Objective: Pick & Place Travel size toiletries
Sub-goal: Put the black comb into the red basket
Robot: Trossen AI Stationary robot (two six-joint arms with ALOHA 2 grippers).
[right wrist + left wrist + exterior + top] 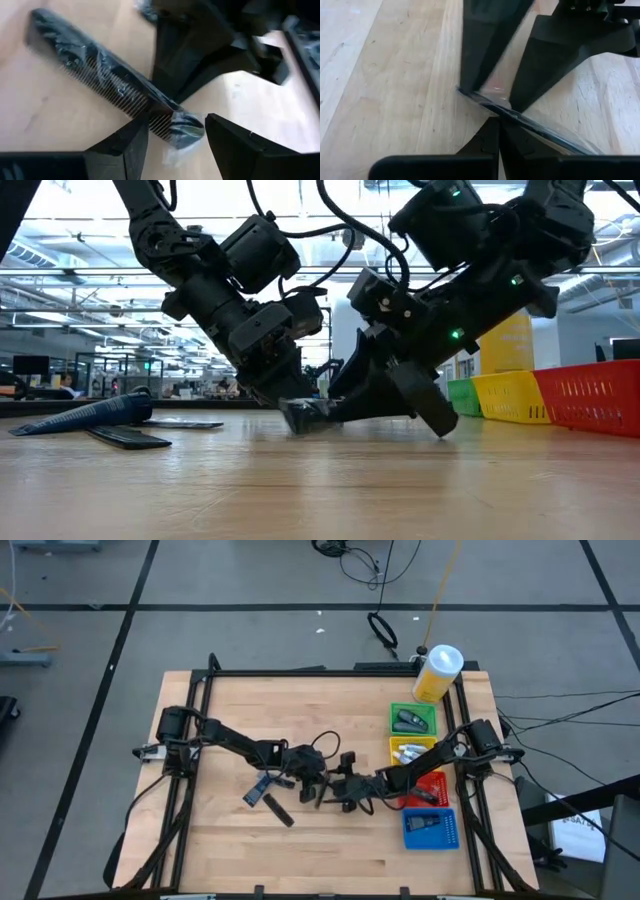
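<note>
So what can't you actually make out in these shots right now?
- Blue tray contents, high view: too small to identify.
- Wrapped comb, right wrist view: its far end is blurred.
- Comb, high view: hidden under both grippers.
- Red tray, high view: partly covered by the right arm.

The table (230,850) is pale, matt wood with visible grain. The comb (107,85) at frame centre is black plastic inside glossy, crinkled clear wrap. At right, the trays (431,829) are perforated plastic; the grippers' fingers (235,145) look matt black.
</note>
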